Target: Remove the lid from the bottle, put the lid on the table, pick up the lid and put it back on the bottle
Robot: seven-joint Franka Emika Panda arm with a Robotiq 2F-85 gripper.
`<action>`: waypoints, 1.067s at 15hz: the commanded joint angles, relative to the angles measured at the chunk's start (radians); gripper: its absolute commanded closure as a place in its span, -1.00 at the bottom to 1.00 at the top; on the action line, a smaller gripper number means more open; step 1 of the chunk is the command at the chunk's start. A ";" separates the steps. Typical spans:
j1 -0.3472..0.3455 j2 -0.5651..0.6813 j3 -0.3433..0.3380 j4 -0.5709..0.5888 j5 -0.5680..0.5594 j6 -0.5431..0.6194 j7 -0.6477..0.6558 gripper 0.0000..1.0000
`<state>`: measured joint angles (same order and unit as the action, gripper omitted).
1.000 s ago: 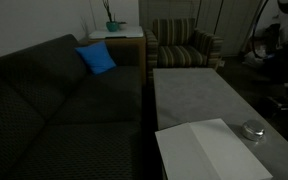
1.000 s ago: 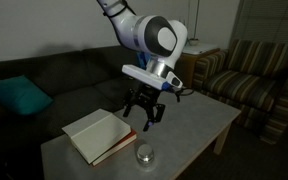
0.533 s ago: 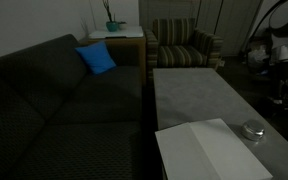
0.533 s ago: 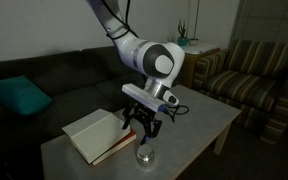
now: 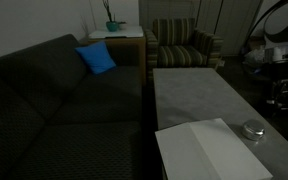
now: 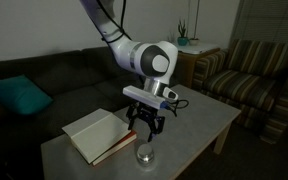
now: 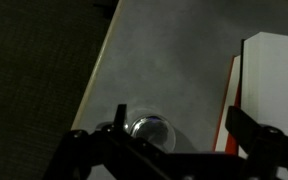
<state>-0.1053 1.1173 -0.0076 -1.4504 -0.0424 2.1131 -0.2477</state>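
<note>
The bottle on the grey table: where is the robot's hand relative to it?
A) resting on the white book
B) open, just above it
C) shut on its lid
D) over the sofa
B: in an exterior view the hand stands open just above the bottle, beside the white book.

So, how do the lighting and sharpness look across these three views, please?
Dim throughout: in an exterior view the sofa is nearly black and the bottle only a faint glint; in an exterior view the white arm is brightest; in the wrist view the gripper is a dark, soft silhouette against the grey table.
</note>
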 commanded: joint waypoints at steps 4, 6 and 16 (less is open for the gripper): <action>0.018 0.050 0.006 0.031 -0.027 0.058 0.006 -1.00; 0.018 0.056 0.006 0.036 -0.027 0.060 0.007 -1.00; 0.008 0.089 0.017 0.072 -0.028 0.066 -0.026 -1.00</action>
<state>-0.0831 1.1727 -0.0045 -1.4148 -0.0639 2.1770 -0.2485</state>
